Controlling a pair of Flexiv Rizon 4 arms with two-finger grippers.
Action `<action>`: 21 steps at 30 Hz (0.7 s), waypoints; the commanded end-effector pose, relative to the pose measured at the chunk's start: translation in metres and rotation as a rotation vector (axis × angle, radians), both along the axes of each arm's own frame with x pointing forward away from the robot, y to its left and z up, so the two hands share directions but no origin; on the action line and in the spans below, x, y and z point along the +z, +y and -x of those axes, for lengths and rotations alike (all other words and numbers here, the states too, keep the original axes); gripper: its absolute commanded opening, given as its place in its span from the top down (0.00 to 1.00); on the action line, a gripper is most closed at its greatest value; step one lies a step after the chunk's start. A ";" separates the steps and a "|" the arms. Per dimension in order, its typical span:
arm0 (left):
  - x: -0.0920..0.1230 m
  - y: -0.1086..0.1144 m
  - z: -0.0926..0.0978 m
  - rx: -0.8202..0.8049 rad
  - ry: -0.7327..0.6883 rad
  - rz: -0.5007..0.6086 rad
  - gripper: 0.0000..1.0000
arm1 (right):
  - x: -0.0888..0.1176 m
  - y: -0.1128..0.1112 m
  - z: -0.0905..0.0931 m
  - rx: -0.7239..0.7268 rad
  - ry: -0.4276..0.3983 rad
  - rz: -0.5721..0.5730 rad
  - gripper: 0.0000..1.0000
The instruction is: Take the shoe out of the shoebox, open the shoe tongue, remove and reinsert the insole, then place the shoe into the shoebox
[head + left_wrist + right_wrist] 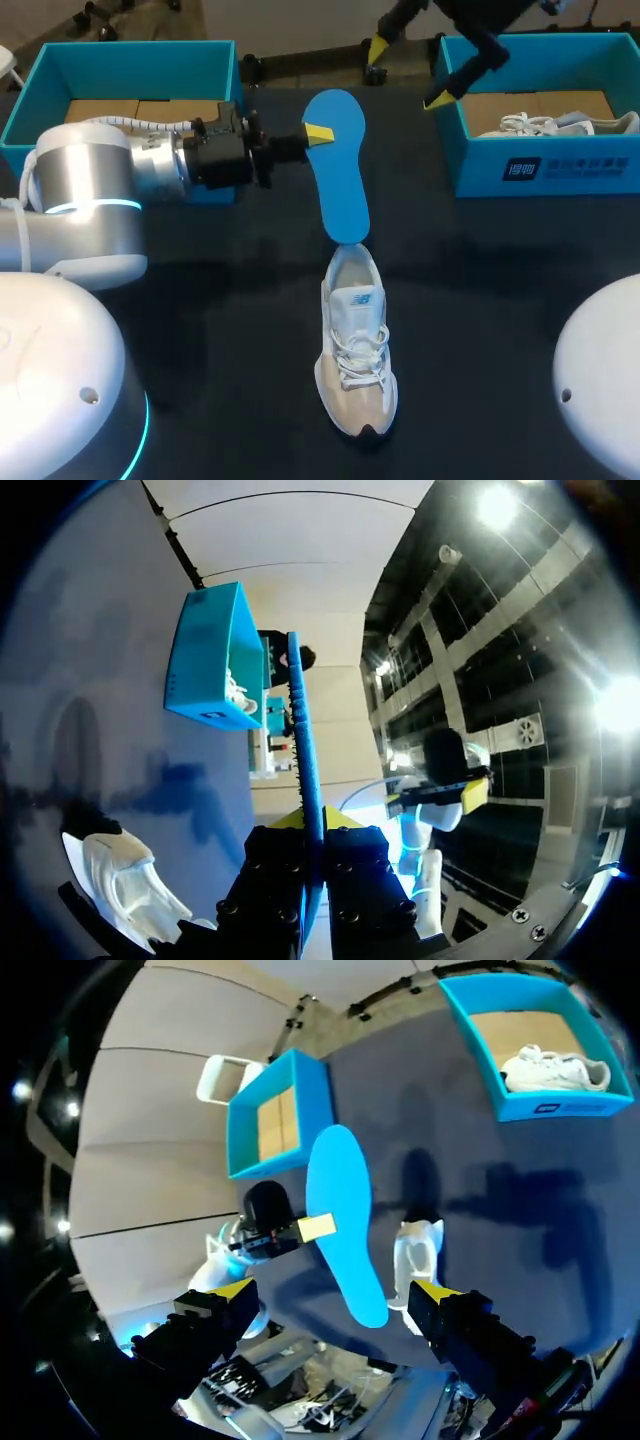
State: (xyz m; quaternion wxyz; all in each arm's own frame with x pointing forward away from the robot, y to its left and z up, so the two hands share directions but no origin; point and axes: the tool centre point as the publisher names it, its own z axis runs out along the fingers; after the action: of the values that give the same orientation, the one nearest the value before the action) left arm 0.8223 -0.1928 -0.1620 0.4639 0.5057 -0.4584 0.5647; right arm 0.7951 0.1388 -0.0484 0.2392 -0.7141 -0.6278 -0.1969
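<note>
Now: left gripper [317, 133] pinches insole [340, 185] by one edge, narrow end below the fingers at shoe [356, 345] collar. Probably best: firm pinch, insole lengthwise with shoe. Right gripper [409, 73] spread, empty.

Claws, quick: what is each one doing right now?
Left claw: closed on the blue insole.
Right claw: open, holding nothing.

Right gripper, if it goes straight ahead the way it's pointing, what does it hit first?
Probably the blue insole, held up by the left gripper. It lies dead ahead of the open right gripper, though depth is hard to judge.
</note>
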 end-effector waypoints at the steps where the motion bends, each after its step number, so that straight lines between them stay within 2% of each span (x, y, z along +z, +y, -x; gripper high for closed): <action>1: 0.000 0.000 0.000 -0.001 0.000 -0.001 1.00 | 0.008 0.009 0.005 0.023 0.024 0.484 0.00; 11: 0.000 0.000 0.000 -0.001 0.000 -0.001 1.00 | 0.015 0.032 0.012 0.063 -0.001 0.625 0.00; 21: 0.000 0.000 0.000 -0.001 0.000 -0.001 1.00 | 0.014 0.054 0.016 0.076 -0.025 0.685 0.00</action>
State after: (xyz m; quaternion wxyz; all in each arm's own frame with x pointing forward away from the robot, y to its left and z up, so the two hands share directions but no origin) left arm 0.8229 -0.1930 -0.1622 0.4646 0.5053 -0.4589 0.5642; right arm 0.7780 0.1853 -0.0351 0.0581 -0.7248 -0.6845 -0.0515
